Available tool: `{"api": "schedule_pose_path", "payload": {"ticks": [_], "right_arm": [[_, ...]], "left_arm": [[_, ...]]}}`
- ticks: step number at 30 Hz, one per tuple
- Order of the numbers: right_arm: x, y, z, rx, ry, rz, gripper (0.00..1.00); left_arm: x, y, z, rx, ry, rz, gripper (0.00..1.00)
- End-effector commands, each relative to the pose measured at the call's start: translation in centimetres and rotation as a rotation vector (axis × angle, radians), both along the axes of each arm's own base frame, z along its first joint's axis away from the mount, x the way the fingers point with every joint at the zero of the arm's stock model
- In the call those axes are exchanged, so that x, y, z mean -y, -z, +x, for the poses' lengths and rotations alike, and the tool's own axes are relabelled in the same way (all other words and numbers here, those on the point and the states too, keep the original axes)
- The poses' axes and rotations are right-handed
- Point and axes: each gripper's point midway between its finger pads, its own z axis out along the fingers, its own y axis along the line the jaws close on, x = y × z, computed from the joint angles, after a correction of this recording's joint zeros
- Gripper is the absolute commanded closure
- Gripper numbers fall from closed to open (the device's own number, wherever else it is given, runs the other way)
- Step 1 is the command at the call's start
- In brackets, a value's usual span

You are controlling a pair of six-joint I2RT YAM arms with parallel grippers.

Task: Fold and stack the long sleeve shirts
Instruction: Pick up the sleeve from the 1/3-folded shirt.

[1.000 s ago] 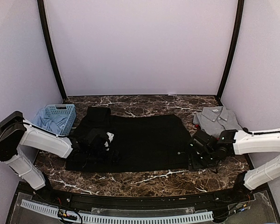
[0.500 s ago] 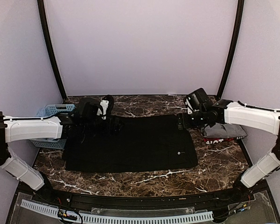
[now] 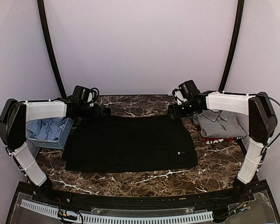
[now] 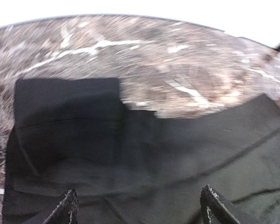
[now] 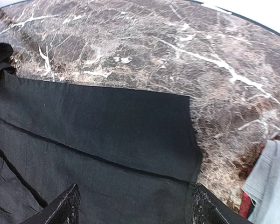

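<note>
Top external view: the black shirt (image 3: 130, 144) lies flat at the centre of the table (image 3: 144, 179) as a wide folded rectangle. Its long axis runs left to right, parallel to the near table edge, and one small pale button shows near its right near corner. The left claw (image 3: 105, 112) is positioned at the shirt's far left corner and the right claw (image 3: 171, 112) at its far right corner; both arms reach inward from the sides. The grey shirt (image 3: 219, 122) lies at the right edge of the table, stacked on the red-edged shirt (image 3: 214, 139), which protrudes at the near side with white lettering. The right arm covers part of the stack, so collar direction cannot be determined. The basket (image 3: 49, 133) stands at the left edge, just beside the black shirt, and holds blue cloth (image 3: 44, 127). Left wrist view: the left claw (image 4: 139, 203) is spread wide above the black shirt (image 4: 154, 154), with no cloth pinched between its fingers (image 4: 67, 207). A folded panel steps out toward the bare table (image 4: 130, 56). Right wrist view: the right claw (image 5: 135, 205) is likewise spread wide and grips nothing. The black shirt (image 5: 107, 121) presents a straight far hem and a square corner; the grey shirt (image 5: 270, 182) and the red-edged shirt (image 5: 246, 205) lie apart from it, at the right.
</note>
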Motion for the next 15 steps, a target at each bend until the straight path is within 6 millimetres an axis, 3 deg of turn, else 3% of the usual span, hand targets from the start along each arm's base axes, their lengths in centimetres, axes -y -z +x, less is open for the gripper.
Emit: {"api": "schedule_pose_path", "payload": {"ticks": [1, 8, 15], "right_arm": [[-1.5, -0.4, 0.8, 0.014, -0.062, 0.054, 0.22], [-1.8, 1.3, 0.5, -0.023, -0.08, 0.055, 0.22], [-1.7, 2.8, 0.6, -0.057, -0.08, 0.041, 0.23]], "left_arm": [[-2.6, 1.6, 2.1, -0.06, -0.092, 0.014, 0.12], [-6.0, 3.0, 4.8, -0.065, -0.187, 0.084, 0.14], [-8.0, 4.9, 6.7, -0.107, -0.207, 0.054, 0.16]]}}
